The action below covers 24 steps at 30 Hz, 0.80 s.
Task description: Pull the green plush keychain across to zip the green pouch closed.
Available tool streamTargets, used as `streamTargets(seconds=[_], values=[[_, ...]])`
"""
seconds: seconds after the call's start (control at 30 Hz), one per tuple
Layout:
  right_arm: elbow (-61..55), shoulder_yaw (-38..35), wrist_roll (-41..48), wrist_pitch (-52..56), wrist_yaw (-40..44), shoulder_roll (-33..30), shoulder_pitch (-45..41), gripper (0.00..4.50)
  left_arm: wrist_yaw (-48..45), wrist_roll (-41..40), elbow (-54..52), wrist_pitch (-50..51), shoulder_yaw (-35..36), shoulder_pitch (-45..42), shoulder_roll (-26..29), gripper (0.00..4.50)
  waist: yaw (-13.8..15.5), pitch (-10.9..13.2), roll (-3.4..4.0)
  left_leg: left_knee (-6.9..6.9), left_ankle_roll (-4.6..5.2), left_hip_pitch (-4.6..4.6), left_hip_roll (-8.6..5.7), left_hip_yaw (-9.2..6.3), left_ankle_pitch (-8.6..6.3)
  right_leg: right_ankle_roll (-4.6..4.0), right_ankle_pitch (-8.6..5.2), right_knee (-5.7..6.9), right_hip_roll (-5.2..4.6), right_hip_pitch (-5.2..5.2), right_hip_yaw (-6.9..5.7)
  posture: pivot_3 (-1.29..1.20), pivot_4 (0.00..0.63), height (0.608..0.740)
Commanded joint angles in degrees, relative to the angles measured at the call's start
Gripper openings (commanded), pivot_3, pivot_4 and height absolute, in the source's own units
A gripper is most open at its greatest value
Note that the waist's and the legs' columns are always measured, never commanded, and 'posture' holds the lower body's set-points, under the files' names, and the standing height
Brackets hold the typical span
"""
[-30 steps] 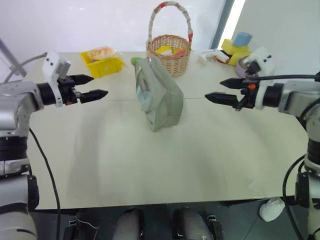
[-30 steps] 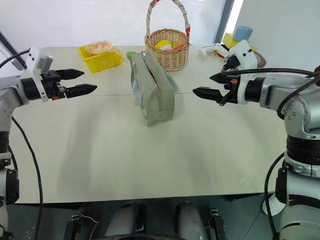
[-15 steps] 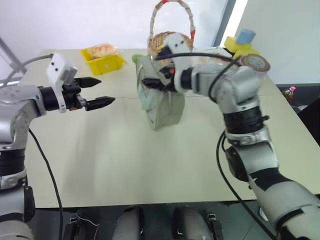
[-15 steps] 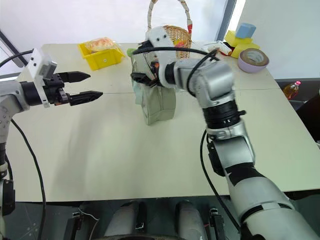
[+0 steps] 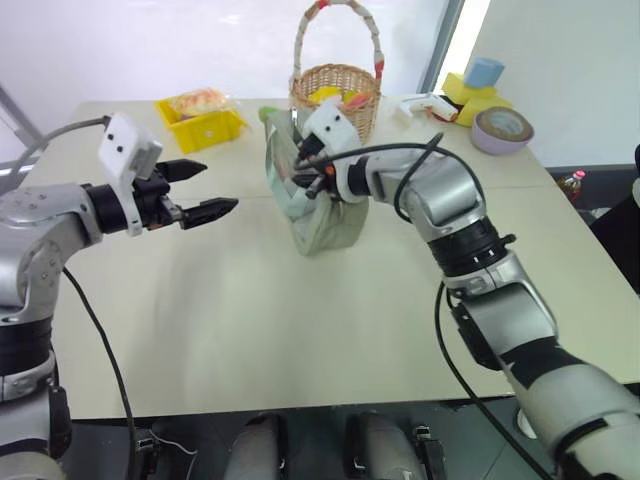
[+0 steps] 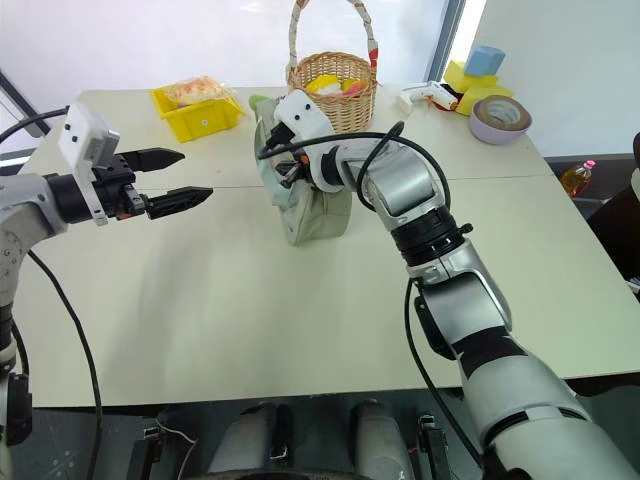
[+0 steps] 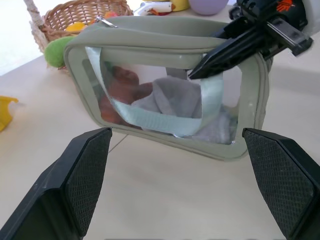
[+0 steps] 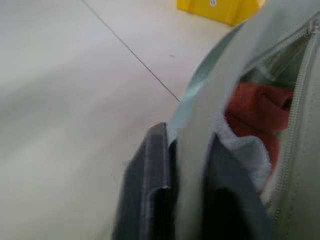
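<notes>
My right gripper (image 5: 303,172) pinches the rim of the green pouch (image 5: 322,205) mid-table; left gripper (image 5: 203,190) hangs open. Keychain (image 7: 58,50) sits at the far end; best hold the pouch steady while pulling

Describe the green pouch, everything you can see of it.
The pouch is pale sage, soft, rectangular with rounded corners, standing on its long edge mid-table in front of the basket. A clear window shows red and grey contents; a mint strap hangs across it. The zipper runs along the top, gaping, with the keychain at its far end. The right hand is shut on the near top edge.
</notes>
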Motion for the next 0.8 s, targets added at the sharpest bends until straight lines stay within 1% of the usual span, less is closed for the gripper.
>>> streamTargets(seconds=[0.03, 0.2, 0.27, 0.43, 0.63, 0.73, 0.8], values=[[1.1, 2.7, -6.6, -24.9, 9.5, -4.8, -2.0, 0.27, -0.1, 0.8, 1.6, -2.0, 2.7, -0.2, 2.4, 4.50, 0.0, 0.0, -0.01, -0.01, 0.00, 0.00, -0.03, 0.00, 0.00, 0.00, 0.00, -0.01, -0.01, 0.00, 0.00, 0.00, 0.150, 0.739], [4.2, 0.3, -3.9, -38.6, 23.5, -8.2, -0.5, 0.27, -0.6, -1.5, 2.2, -0.3, 5.3, -0.4, 4.9, 4.50, -0.1, 0.0, -0.02, -0.02, -0.04, 0.01, 0.03, 0.00, 0.02, 0.00, 0.00, 0.00, 0.01, -0.01, 0.00, 0.00, 0.150, 0.739], [4.5, -0.5, -3.1, -41.0, 26.8, -8.4, 0.4, 0.27, -0.4, -2.2, 2.1, 0.4, 5.8, -0.5, 5.1, 4.50, -0.1, 0.0, -0.02, -0.03, -0.04, 0.01, 0.19, 0.00, 0.02, 0.00, 0.00, 0.00, 0.03, -0.01, -0.01, 0.00, 0.150, 0.739], [5.2, -2.1, -1.5, -42.1, 30.1, -6.4, 3.2, 0.27, -0.7, -4.1, 0.0, 2.1, 4.3, -0.9, 4.8, 4.50, 0.0, 0.0, -0.03, 0.00, -0.09, 0.02, 0.21, 0.01, 0.05, 0.00, 0.00, 0.02, 0.02, 0.00, -0.02, 0.00, 0.150, 0.739], [8.9, -1.9, -4.9, -49.9, 29.7, -4.6, 4.9, 0.27, -0.2, -4.0, 0.6, 1.9, 2.5, -2.2, 4.1, 4.50, 0.0, 0.0, -0.03, 0.01, -0.13, 0.05, 0.21, 0.02, 0.07, 0.00, 0.00, 0.04, 0.02, 0.01, -0.02, 0.00, 0.150, 0.739], [9.5, -2.3, -5.2, -51.5, 30.5, -5.2, 4.9, 1.27, -0.6, -4.4, 0.8, 2.1, 2.2, -2.8, 4.4, 4.50, 0.0, 0.0, -0.03, 0.01, -0.13, 0.05, 0.20, 0.02, 0.08, 0.00, 0.00, 0.04, 0.02, 0.01, -0.02, 0.00, 0.150, 0.739], [8.8, -3.3, -5.2, -51.4, 30.0, -6.1, 4.5, 2.24, -0.5, -4.4, 1.3, 2.2, 2.2, -3.1, 4.4, 4.50, 0.0, 0.0, -0.02, 0.01, -0.14, 0.05, 0.21, 0.02, 0.08, 0.00, 0.00, 0.04, 0.02, 0.01, -0.02, 0.00, 0.150, 0.739]])
